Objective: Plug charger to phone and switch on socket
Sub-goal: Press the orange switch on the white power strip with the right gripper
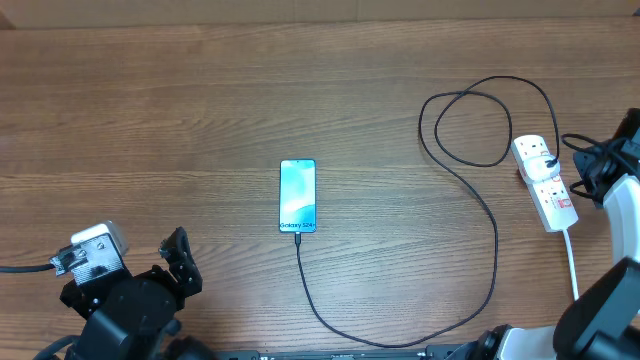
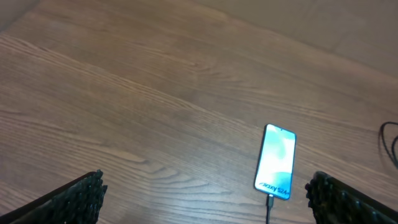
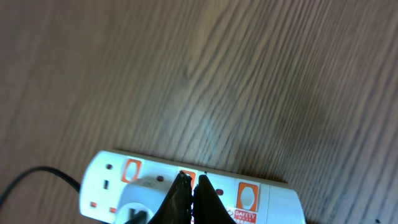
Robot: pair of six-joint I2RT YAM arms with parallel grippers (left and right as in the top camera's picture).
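The phone (image 1: 297,195) lies mid-table, light blue screen up, and also shows in the left wrist view (image 2: 275,162). The thin black charger cable (image 1: 493,250) has its tip in the phone's near end and loops right to its plug in the white socket strip (image 1: 545,182). My right gripper (image 3: 191,179) is shut, its fingertips above a red switch of the socket strip (image 3: 273,196). In the overhead view that gripper (image 1: 578,172) sits at the strip's right side. My left gripper (image 1: 177,258) is open and empty at the near left, well apart from the phone.
The strip's thick white cord (image 1: 572,262) runs toward the near right edge, beside my right arm. The cable loop (image 1: 470,125) lies left of the strip. The table is bare wood elsewhere.
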